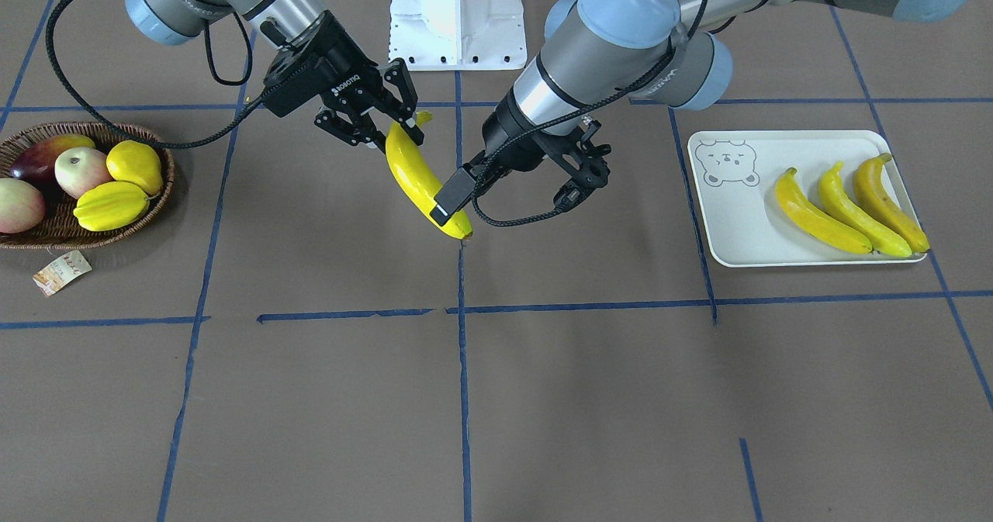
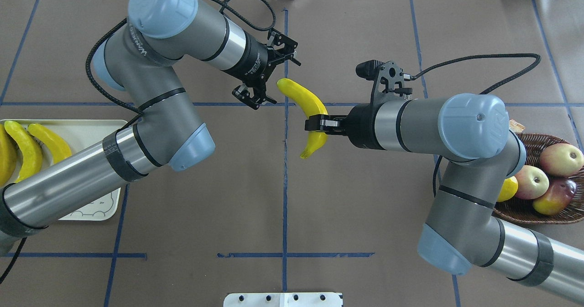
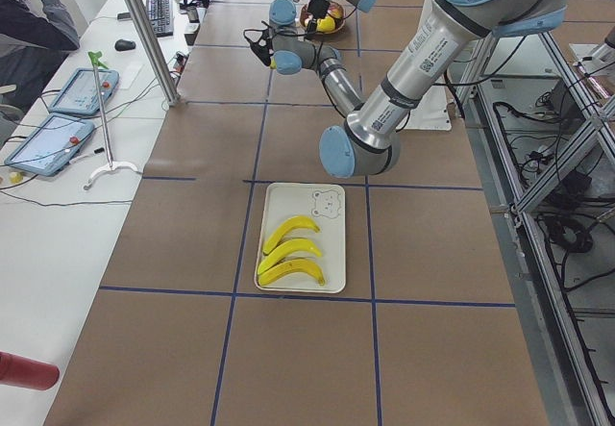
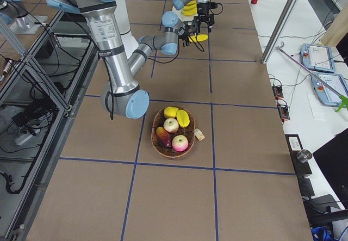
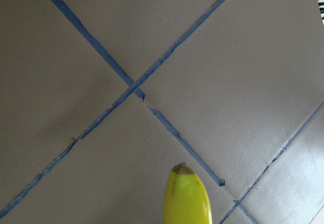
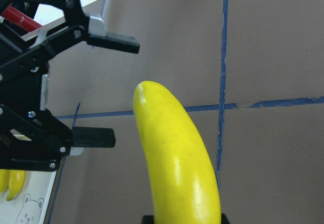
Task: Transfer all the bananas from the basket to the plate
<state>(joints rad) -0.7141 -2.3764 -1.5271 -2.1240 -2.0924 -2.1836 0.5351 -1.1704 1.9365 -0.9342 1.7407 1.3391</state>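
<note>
The held banana (image 2: 301, 95) is hanging in the air above the middle of the table (image 1: 543, 398), slanting, clear of the surface. The right gripper (image 2: 318, 123) is clamping it across its body near the stem end, leaving the long blunt end sticking out free. That free end is pointing toward the left gripper (image 6: 124, 91), which is standing with its fingers (image 6: 114, 38) spread wide apart and gripping nothing. The banana's tip is sitting right at the mouth of that gap without touching either finger; whether it is actually reaching in between them cannot be told.

Off on the robot's left, the plate (image 1: 733, 227) is carrying three bananas (image 1: 861, 212), lying side by side at the end away from its bear print.

On the robot's right, the basket (image 1: 164, 196) is holding no banana. A starfruit (image 1: 110, 205), a lemon (image 1: 134, 165) and several reddish round fruits (image 1: 80, 171) are filling it, and its paper tag (image 1: 60, 271) is lying on the table just beside it.
</note>
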